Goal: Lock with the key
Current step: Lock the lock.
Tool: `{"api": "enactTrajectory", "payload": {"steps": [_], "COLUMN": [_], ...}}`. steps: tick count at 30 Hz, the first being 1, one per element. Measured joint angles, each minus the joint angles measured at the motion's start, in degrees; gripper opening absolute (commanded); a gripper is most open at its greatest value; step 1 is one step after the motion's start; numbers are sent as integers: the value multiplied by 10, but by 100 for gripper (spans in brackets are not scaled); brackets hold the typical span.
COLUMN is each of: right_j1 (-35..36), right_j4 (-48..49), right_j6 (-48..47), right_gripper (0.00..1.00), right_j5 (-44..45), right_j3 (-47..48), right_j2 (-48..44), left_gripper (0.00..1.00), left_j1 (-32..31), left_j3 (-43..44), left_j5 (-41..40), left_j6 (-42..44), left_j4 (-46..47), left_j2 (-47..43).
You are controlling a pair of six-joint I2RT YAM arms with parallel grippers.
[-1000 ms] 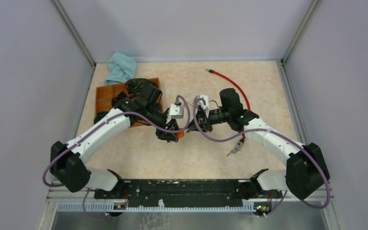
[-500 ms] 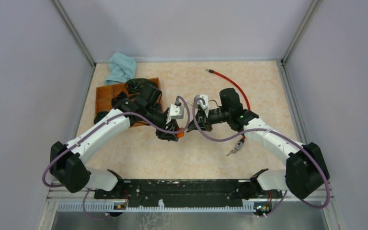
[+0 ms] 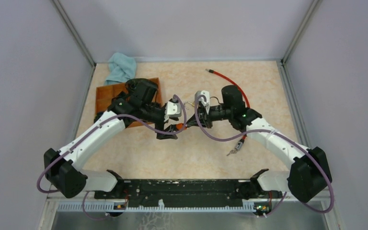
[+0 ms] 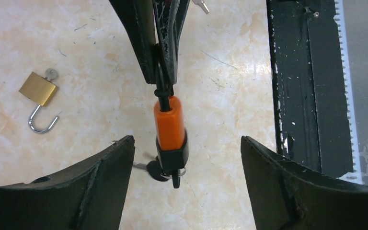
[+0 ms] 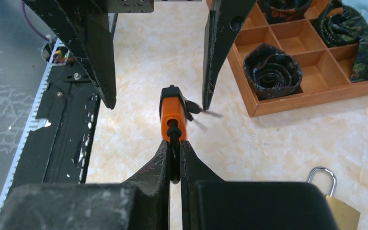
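Tabletop (image 3: 139,153) unchanged; left gripper (image 3: 167,132) opened (wide).

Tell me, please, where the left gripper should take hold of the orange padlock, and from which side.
Grip the orange padlock on two opposite sides of its body, coming from the end with the key. The right gripper is shut on the shackle at the other end; the open left gripper has one finger on each side.

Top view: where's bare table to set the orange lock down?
Bare: near strip between orange lock and base rail; far middle between blue cloth and red cable. Crowded: wooden tray at left, keys by the right arm.
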Motion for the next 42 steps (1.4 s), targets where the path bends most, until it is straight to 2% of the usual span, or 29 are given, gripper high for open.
{"api": "enactTrajectory", "payload": {"steps": [8, 14, 22, 30, 36, 42], "right_j1": [-5, -35, -79, -84, -84, -84], "right_j4": [50, 122, 232, 307, 340, 386], "right_j6": [67, 149, 255, 311, 339, 375], "right_gripper": [0, 0, 0, 0, 0, 0], "right_j5": [2, -3, -15, -26, -35, -45], "right_j3": [-8, -35, -82, -98, -109, -119], "right_j2": [-37, -42, -53, -53, -53, -53], "left_gripper": [82, 78, 71, 64, 57, 60], "left_j1": [0, 21, 82, 83, 82, 81], "left_j3": [0, -4, -39, -65, -69, -87], "left_j5": [-4, -1, 83, 163, 184, 193], "left_j6": [-15, -42, -85, -122, -147, -170], "left_j4": [35, 84, 178, 246, 281, 312], "left_j2": [-12, -12, -12, -3, 2, 4]}}
